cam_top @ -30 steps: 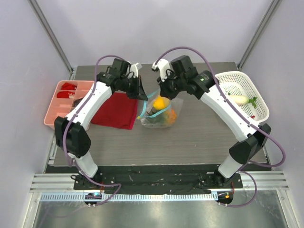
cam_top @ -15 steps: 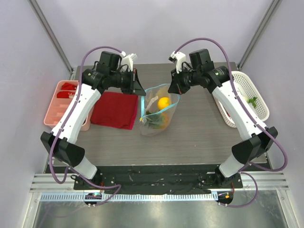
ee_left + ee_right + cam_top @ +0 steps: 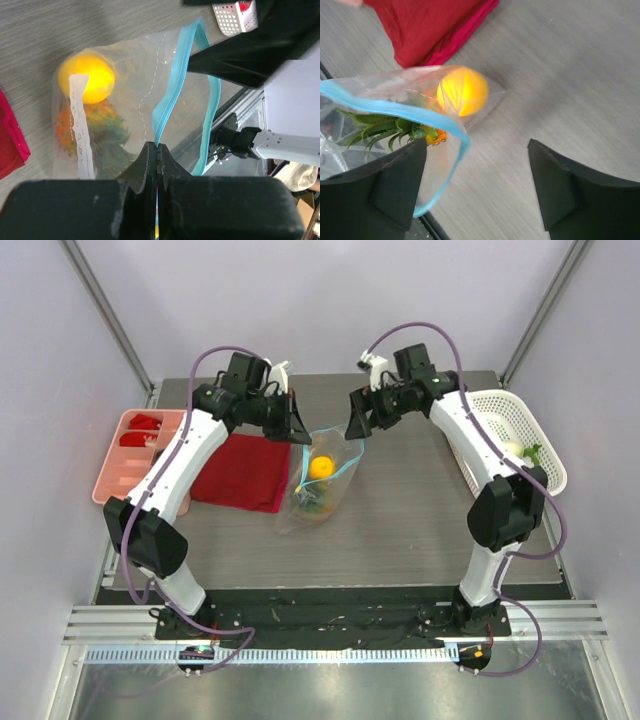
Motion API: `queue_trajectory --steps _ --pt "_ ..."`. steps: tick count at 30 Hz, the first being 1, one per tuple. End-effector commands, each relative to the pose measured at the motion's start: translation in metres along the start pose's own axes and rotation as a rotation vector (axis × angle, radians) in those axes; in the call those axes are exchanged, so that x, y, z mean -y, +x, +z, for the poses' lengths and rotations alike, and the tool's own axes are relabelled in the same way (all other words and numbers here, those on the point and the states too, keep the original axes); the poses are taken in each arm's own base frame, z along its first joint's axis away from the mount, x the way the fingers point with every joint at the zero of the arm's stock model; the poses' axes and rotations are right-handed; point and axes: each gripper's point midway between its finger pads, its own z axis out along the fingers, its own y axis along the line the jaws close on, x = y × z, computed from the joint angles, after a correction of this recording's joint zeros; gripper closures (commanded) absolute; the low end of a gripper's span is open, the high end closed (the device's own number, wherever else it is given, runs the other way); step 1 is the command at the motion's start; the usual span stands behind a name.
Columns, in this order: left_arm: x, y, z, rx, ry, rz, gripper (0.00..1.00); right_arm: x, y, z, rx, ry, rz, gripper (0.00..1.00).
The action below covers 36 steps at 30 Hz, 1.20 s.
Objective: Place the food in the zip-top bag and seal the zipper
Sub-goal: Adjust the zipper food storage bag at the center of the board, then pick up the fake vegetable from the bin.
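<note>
The zip-top bag (image 3: 315, 483) hangs with its bottom on the table, an orange (image 3: 321, 467) and a pineapple (image 3: 90, 131) inside it. My left gripper (image 3: 297, 430) is shut on the teal zipper (image 3: 161, 115) at the mouth's left end; the strip runs up out of the closed jaws. My right gripper (image 3: 357, 421) stands open just right of the mouth. In the right wrist view the zipper (image 3: 385, 106) curls past the left finger (image 3: 395, 185), and the right gripper (image 3: 477, 145) holds nothing. A white radish (image 3: 508, 448) lies in the basket.
A white basket (image 3: 520, 412) sits at the right edge, partly under my right arm. A folded red cloth (image 3: 240, 472) lies left of the bag, and a pink divided tray (image 3: 120, 475) stands at the far left.
My right gripper has opened and let go of the bag's mouth. The mouth has narrowed and the bag has slumped left, hanging from my left gripper alone.
</note>
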Motion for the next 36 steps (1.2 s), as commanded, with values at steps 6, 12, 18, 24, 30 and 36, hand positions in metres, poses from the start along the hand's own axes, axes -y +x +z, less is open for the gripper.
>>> queue_trajectory --steps 6,12,18,24,30,36 --pt "0.010 -0.017 -0.001 0.083 0.030 0.011 1.00 0.062 -0.039 -0.160 0.290 0.239 -0.052 0.05" --pt "0.014 -0.019 -0.002 0.091 0.045 0.019 1.00 0.178 0.065 -0.204 -0.038 0.555 -0.118 0.04" --pt "0.015 -0.017 0.002 0.070 0.064 0.012 1.00 0.263 0.125 -0.229 -0.266 0.596 -0.200 0.04" --pt "0.015 -0.015 0.006 0.051 0.077 0.011 1.00 0.317 0.148 -0.224 -0.429 0.540 -0.384 0.03" --pt "0.011 -0.011 0.010 0.032 0.076 0.009 1.00 0.360 0.156 -0.213 -0.513 0.538 -0.475 0.05" --pt "0.008 -0.008 0.010 0.024 0.067 0.015 1.00 0.384 0.167 -0.190 -0.569 0.501 -0.526 0.08"
